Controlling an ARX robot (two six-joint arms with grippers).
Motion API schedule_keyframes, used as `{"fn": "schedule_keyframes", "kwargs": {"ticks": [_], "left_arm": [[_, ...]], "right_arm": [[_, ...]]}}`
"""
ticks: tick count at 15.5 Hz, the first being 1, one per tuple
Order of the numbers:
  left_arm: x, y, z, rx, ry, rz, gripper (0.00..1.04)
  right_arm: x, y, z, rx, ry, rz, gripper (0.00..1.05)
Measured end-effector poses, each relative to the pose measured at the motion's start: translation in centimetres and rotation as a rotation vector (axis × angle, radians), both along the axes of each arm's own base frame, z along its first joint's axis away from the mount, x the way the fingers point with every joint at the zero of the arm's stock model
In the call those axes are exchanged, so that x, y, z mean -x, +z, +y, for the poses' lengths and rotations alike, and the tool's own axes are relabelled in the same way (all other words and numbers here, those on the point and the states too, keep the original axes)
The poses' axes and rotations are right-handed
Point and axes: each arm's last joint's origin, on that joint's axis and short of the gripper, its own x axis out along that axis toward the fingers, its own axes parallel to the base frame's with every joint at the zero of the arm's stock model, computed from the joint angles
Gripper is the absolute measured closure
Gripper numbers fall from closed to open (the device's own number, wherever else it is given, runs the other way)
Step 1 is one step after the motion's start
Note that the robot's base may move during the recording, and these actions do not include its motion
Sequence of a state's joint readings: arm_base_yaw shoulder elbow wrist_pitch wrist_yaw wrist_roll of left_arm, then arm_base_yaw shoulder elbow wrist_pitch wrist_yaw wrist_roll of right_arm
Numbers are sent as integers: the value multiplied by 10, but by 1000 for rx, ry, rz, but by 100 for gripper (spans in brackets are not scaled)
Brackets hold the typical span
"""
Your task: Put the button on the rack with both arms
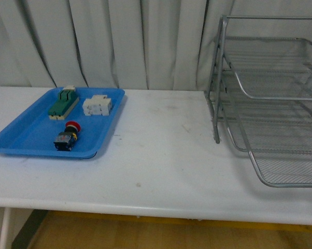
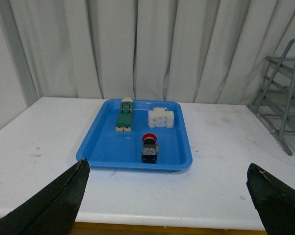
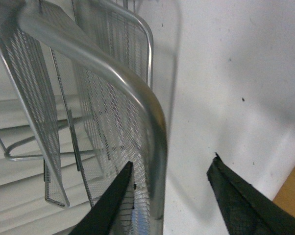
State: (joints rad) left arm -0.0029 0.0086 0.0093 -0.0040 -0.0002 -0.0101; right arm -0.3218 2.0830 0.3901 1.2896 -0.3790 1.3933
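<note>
The button (image 1: 68, 136) has a red mushroom cap on a dark body and lies in the blue tray (image 1: 21, 137) at the table's left; it shows too in the left wrist view as the button (image 2: 149, 147). The silver wire-mesh rack (image 1: 272, 98) stands at the right. Neither arm shows in the front view. My left gripper (image 2: 167, 169) is open, wide apart, well short of the tray (image 2: 101, 152) and above the table's front edge. My right gripper (image 3: 172, 166) is open, its jaws straddling a rim rod of the rack (image 3: 142, 103).
A green-topped beige block (image 1: 62, 104) and a white blocky component (image 1: 97, 106) lie at the back of the tray. White curtains hang behind the table. The table's front edge runs close below the tray, with wooden floor beyond it.
</note>
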Motion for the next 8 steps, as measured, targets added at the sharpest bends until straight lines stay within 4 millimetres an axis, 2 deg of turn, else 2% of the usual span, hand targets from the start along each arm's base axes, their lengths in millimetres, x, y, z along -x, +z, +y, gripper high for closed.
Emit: {"fn": "schedule_keyframes", "kwargs": {"ticks": [2,5,7,8], "left_arm": [[0,0,0,0,0,0,7],[0,0,0,0,0,0,7],[0,0,0,0,0,0,7],[0,0,0,0,0,0,7]], "right_arm": [[2,8,-3,13,-22,-23,38],[16,14,4,7,0,-17,4],[31,32,10,21,18,-68,6],[42,48,15,50,50,-132,6]]}}
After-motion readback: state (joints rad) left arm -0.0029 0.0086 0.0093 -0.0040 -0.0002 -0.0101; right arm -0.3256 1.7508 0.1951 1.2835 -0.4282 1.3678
